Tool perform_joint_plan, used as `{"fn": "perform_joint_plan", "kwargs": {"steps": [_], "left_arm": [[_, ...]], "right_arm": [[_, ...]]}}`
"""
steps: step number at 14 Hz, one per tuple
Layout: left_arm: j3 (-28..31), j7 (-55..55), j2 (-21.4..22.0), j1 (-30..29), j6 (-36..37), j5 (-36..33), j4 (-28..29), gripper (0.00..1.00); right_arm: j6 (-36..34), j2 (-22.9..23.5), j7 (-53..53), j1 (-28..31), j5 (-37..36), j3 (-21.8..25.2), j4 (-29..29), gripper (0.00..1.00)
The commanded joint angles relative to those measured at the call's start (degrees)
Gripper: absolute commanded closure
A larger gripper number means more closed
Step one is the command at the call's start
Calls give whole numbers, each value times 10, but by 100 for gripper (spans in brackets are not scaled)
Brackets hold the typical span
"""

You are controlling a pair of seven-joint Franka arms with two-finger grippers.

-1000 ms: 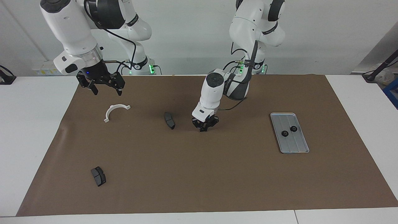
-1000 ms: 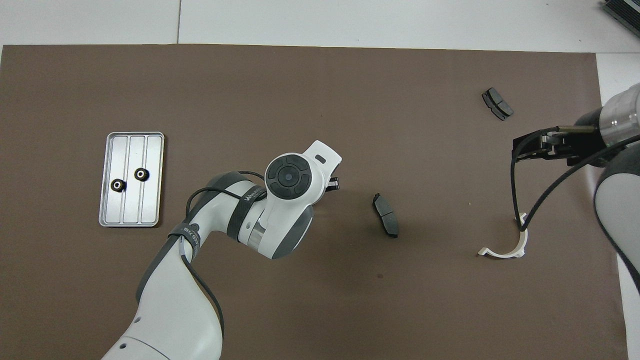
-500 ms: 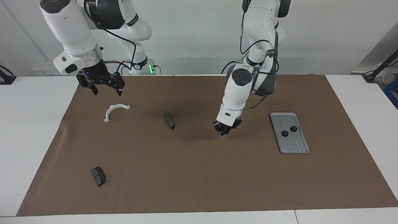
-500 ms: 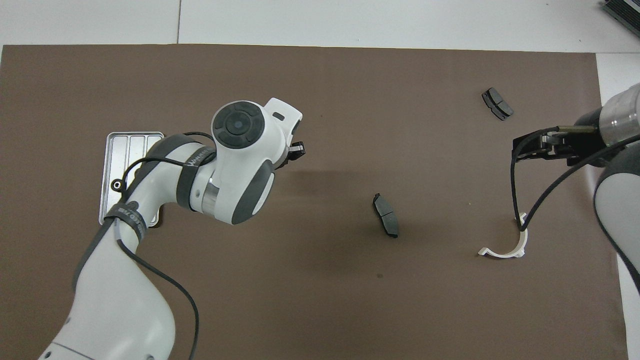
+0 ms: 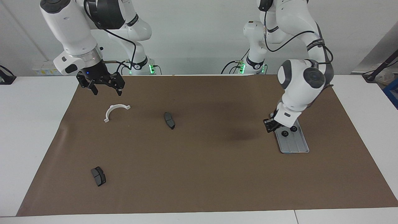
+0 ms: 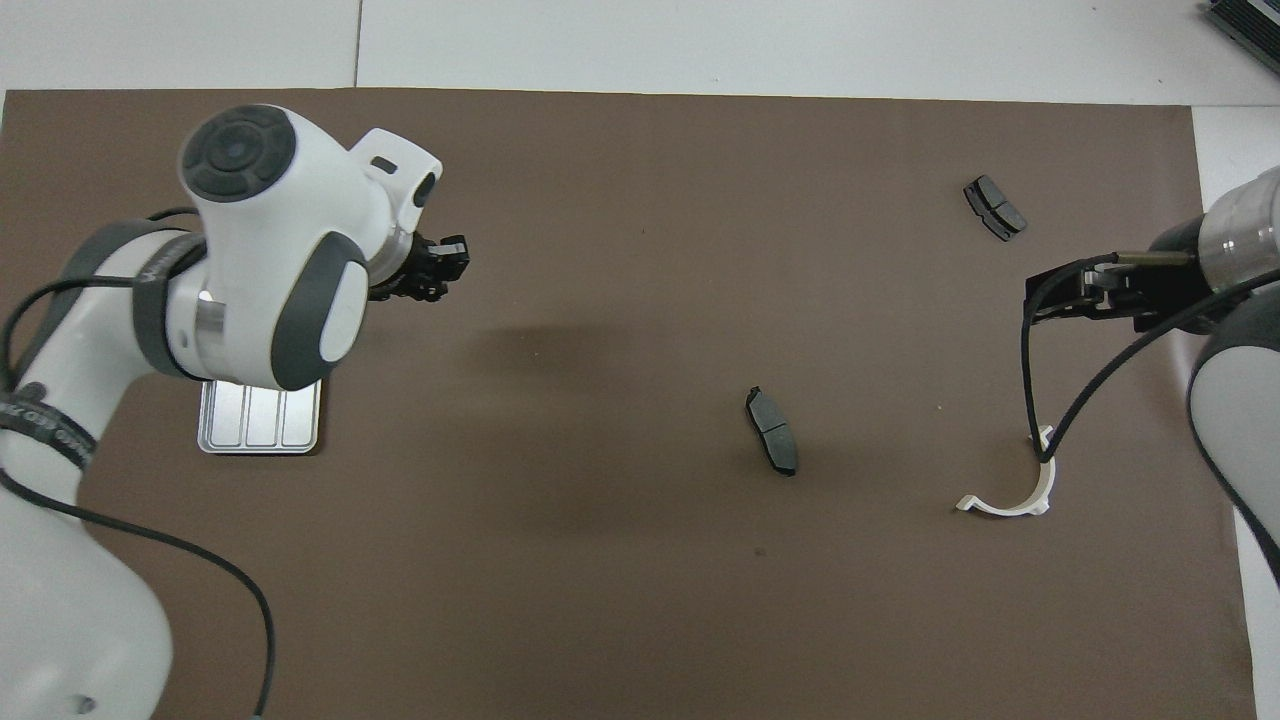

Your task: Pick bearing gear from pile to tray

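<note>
In the facing view, your left gripper hangs clear of the tray, off its side toward the right arm, level with the end farther from the robots; whether it holds a gear you cannot tell, since the fingers look drawn close but nothing shows between them. Two gears already sit on the tray, close to that gripper. The right gripper waits with fingers spread wide over the mat near the white bracket; one pad lies mid-mat, another pad far from the robots toward the right arm's end. No loose gear shows on the mat. In the overhead view, the left arm covers most of the tray, so you lose sight of the gears there, and the left gripper shows past the wrist, its contents hidden. The risks from here, as I judge them: release short of the tray and a round gear may land on the rim or roll off onto the mat; come down carelessly and you may knock the gears already placed; trust the overhead view alone and you misjudge height.
</note>
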State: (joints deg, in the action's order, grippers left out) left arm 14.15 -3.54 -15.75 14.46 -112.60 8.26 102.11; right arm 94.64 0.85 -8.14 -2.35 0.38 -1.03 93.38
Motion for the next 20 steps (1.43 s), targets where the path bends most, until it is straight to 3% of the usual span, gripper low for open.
{"fn": "perform_joint_plan", "kwargs": {"steps": [1,6,7,10,11,13,17,20], "left_arm": [[-8,-59,41,-22,-6,2,63,75],[-8,-61,57,-22,-46,1,144,70],[-8,-61,57,-22,-48,1,146,60],[-8,-60,57,-21,-43,1,141,18],[-8,-58,58,-17,-43,0,131,13],[-8,-57,65,-17,-16,0,86,9],[-7,-53,60,-22,122,-1,-60,3],[-8,-53,67,-16,208,-50,-134,0]], "right_arm": [[-4,0,8,2,11,2,1,0],[-4,0,8,2,11,2,1,0],[-4,0,8,2,12,2,1,0],[-4,0,8,2,12,2,1,0],[-4,0,8,2,12,2,1,0],[-4,0,8,2,12,2,1,0],[-4,0,8,2,12,2,0,0],[-4,0,8,2,12,2,1,0]]}}
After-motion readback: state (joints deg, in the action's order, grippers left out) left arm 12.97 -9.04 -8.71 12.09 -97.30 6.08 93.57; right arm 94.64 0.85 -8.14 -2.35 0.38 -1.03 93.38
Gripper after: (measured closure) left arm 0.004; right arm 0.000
